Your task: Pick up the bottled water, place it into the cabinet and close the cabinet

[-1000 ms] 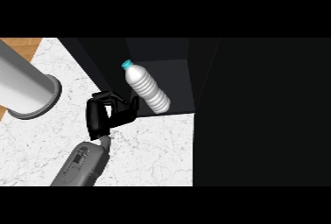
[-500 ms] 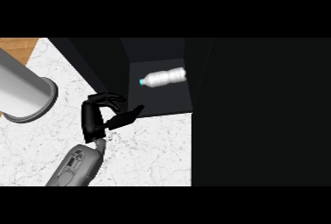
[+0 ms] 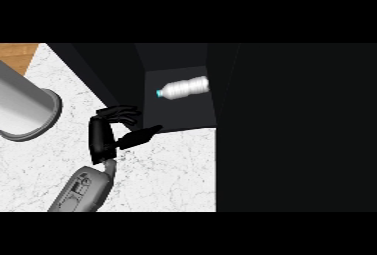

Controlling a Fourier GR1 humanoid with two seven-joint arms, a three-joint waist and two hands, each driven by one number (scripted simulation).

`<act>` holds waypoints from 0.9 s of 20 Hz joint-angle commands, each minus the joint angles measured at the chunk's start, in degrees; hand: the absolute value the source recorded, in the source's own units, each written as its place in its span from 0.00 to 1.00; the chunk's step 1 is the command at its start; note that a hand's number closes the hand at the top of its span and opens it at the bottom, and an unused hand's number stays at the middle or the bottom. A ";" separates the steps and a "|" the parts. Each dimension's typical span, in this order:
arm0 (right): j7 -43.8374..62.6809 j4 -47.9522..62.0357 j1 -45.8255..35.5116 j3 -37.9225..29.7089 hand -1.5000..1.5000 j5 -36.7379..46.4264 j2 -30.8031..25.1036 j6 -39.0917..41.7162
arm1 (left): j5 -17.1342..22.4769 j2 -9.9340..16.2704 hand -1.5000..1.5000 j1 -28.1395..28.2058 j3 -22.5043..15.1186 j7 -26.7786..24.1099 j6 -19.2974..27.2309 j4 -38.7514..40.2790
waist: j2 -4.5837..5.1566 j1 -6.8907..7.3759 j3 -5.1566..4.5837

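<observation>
The left hand point(image 3: 110, 134) hung over the white marble desk point(image 3: 169, 174), fingers curled, thumb out, holding nothing, right at the open mouth of the dark cabinet point(image 3: 177, 60). The clear plastic water bottle with its teal cap point(image 3: 184, 88) lay on its side inside, on the cabinet floor, apart from the hand. It looked light, smooth and prone to roll; mid-body would be the safest hold. A grey metal cylinder point(image 3: 26, 109) stood at the desk's left edge. The right hand was unseen.

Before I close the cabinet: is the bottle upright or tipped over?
Tipped: the bottled water lies on its side inside the cabinet, cap pointing left.
</observation>
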 commanded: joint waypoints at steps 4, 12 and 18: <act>1.84 -3.28 -1.24 -0.03 0.00 -1.38 -0.29 -2.83 | 1.79 -4.22 0.00 -15.50 -1.69 1.44 -5.85 1.95 | 1.33 -1.33 -0.36; 1.83 -3.21 0.17 0.46 0.00 -1.13 0.19 -2.87 | 3.98 -7.63 0.00 -13.85 -2.07 -0.89 -5.66 0.06 | 0.60 -0.59 -0.29; 3.05 -5.28 0.04 -0.11 0.00 -0.12 0.21 -5.62 | 6.51 -8.23 0.00 -11.21 -2.94 -2.33 -9.84 -1.60 | 0.44 1.37 -0.39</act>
